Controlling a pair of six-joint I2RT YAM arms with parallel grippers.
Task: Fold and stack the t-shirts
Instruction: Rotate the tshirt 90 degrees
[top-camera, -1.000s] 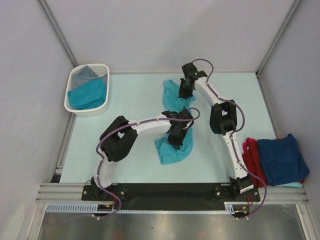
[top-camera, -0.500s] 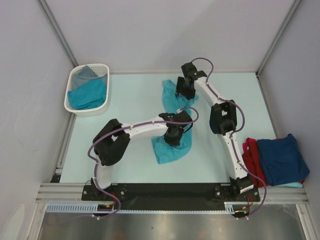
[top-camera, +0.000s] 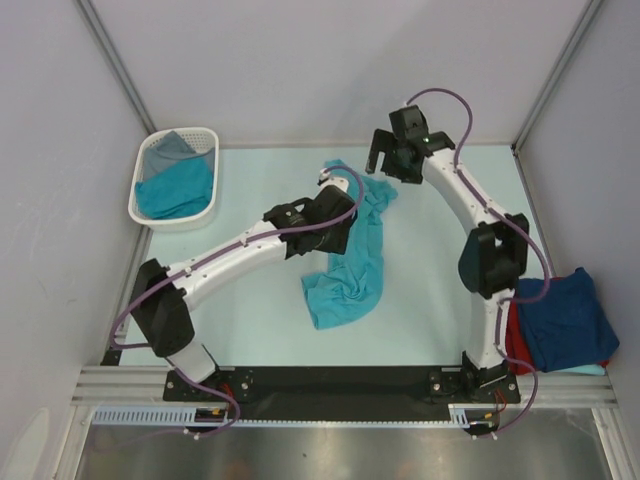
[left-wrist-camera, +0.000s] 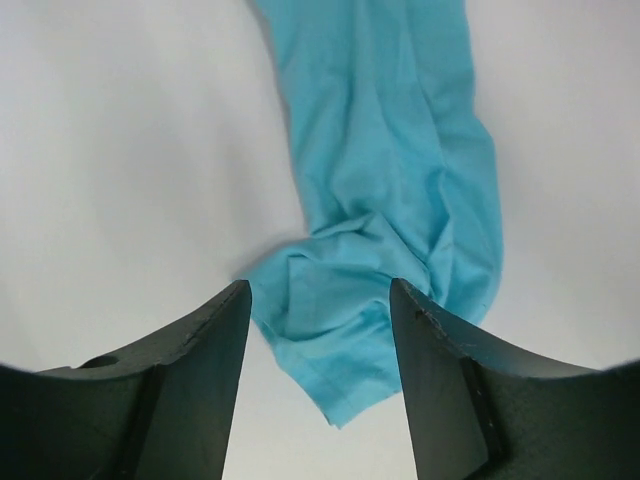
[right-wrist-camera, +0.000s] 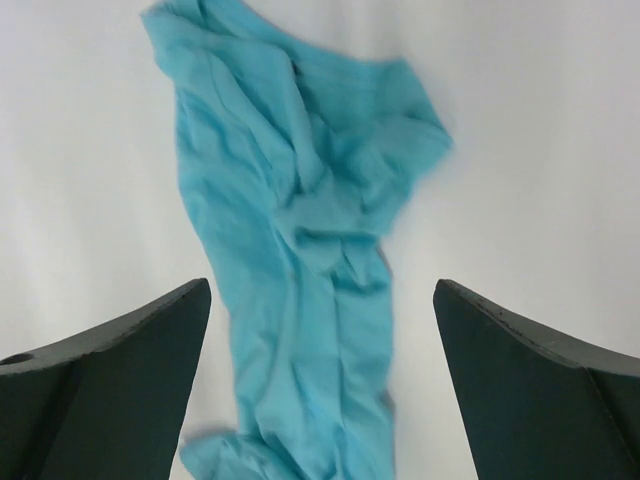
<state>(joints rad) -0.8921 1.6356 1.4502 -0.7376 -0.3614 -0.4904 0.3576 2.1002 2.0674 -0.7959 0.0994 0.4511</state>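
Observation:
A teal t-shirt (top-camera: 352, 255) lies on the table as a long crumpled strip running from far to near. My left gripper (top-camera: 338, 198) hovers over its far part, open; in the left wrist view the shirt (left-wrist-camera: 385, 190) lies below, one corner showing between the parted fingers (left-wrist-camera: 215, 340), which touch no cloth. My right gripper (top-camera: 384, 160) hangs open past the shirt's far end. Its wrist view shows the shirt (right-wrist-camera: 300, 260) on the table between widely spread fingers (right-wrist-camera: 150, 340). A navy t-shirt (top-camera: 562, 318) lies on a red t-shirt (top-camera: 503, 312) at the right.
A white slotted basket (top-camera: 150, 215) at the far left holds a teal shirt (top-camera: 178, 190) and a grey one (top-camera: 172, 146). Grey walls close the table on three sides. The arm bases sit on the black rail (top-camera: 340, 380) at the near edge.
Both grippers opened and let go of the teal shirt. The left arm reached farther away, the right rose toward the back. The shirt now lies in one stretched strip.

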